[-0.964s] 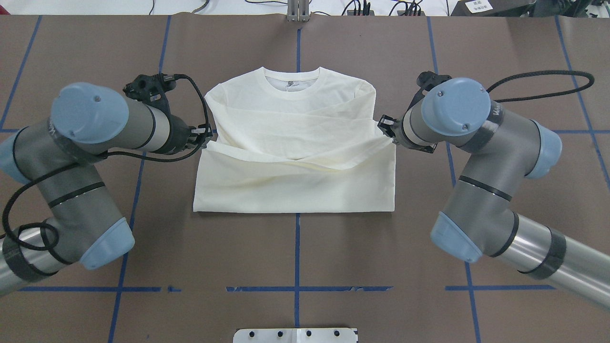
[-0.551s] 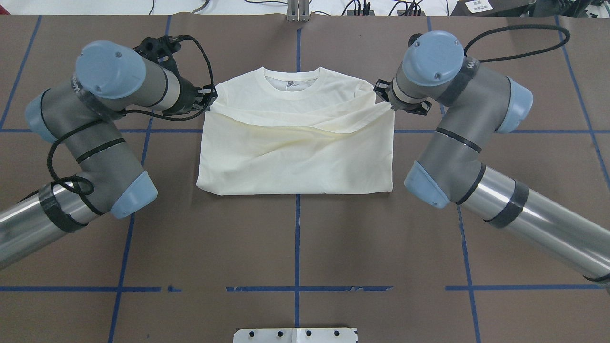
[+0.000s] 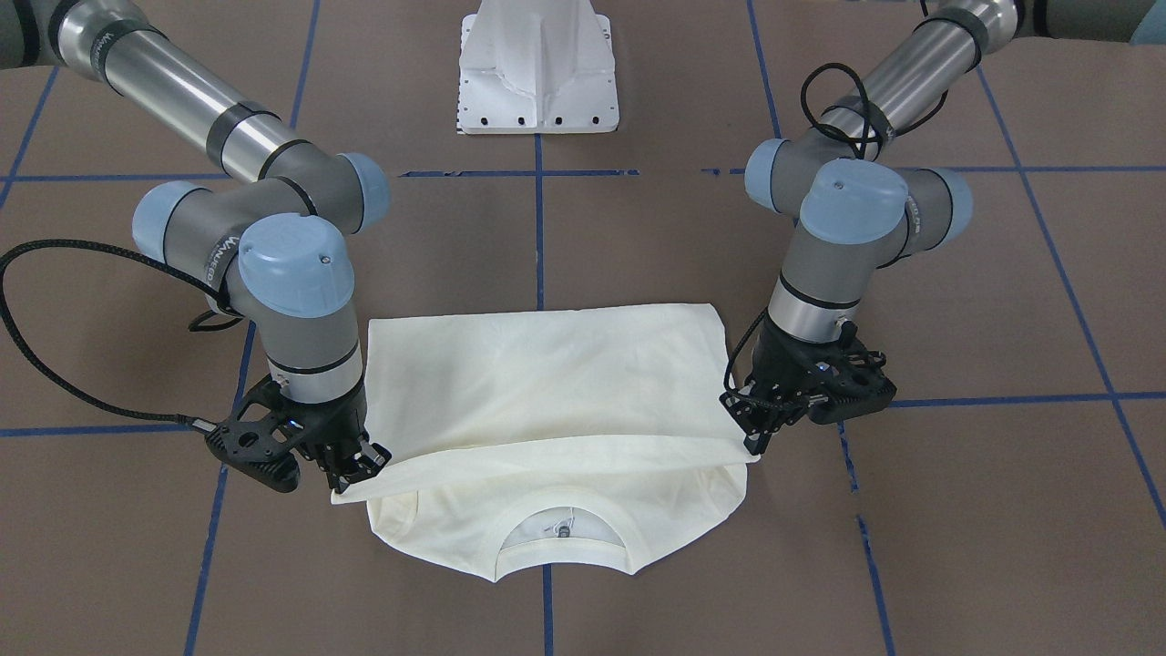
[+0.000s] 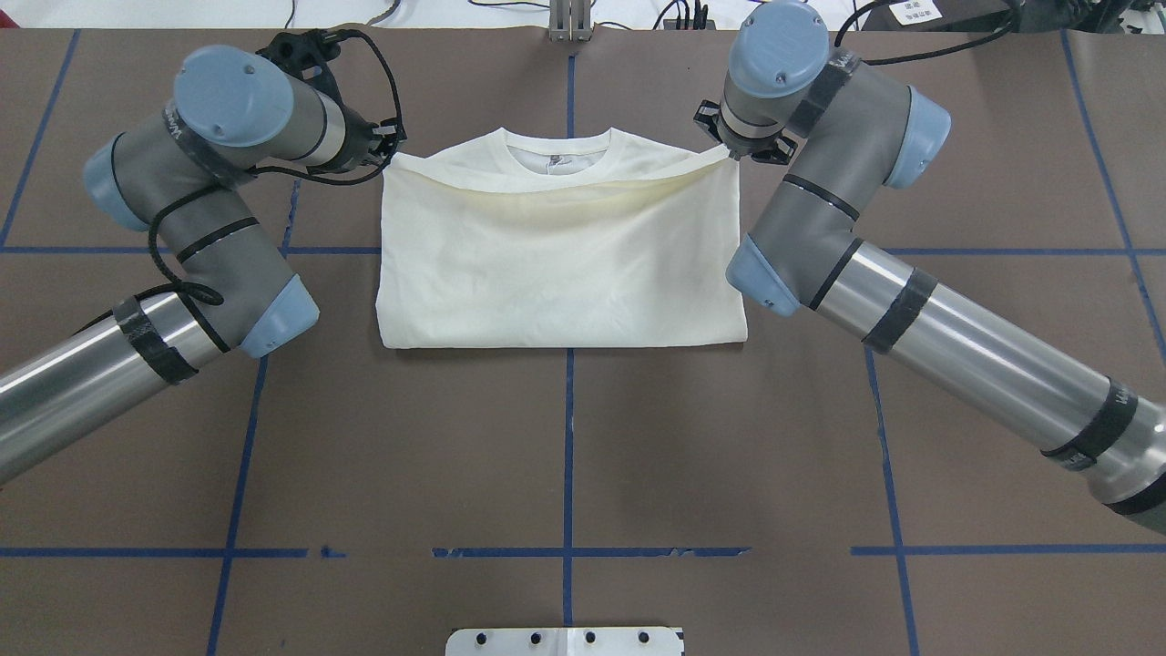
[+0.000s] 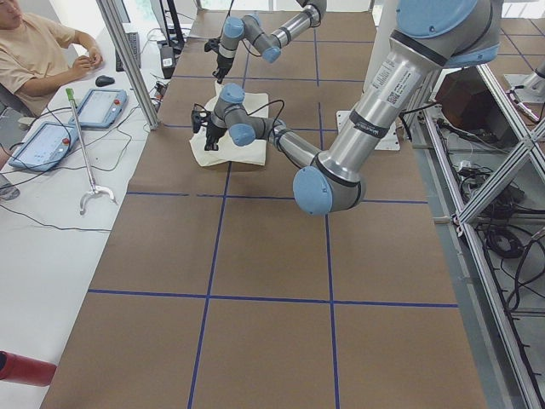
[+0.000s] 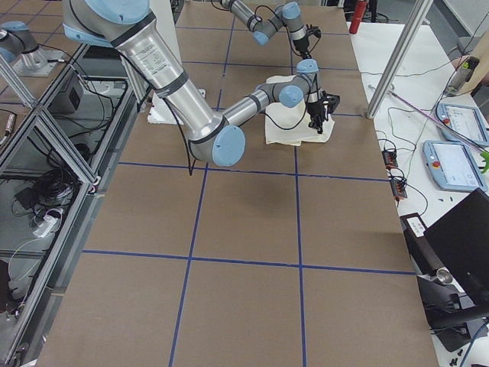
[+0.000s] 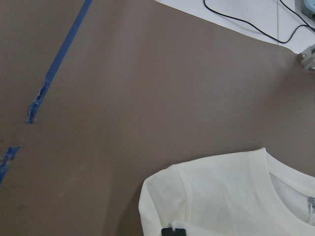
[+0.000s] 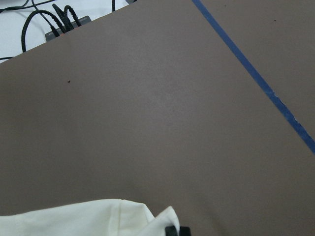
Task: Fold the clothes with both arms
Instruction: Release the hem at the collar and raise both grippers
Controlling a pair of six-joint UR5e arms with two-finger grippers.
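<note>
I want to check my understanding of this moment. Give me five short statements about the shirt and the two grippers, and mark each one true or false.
1. The left gripper and the right gripper each pinch a corner of the folded-over layer of the shirt. True.
2. The folded layer covers the collar completely. False: the collar shows beyond the layer's edge.
3. A black cat print shows on the upper side of the shirt. False: the visible cloth is plain cream.
4. The shirt lies across the centre blue tape line. True.
5. The white base plate touches the shirt. False: they lie well apart.
</note>
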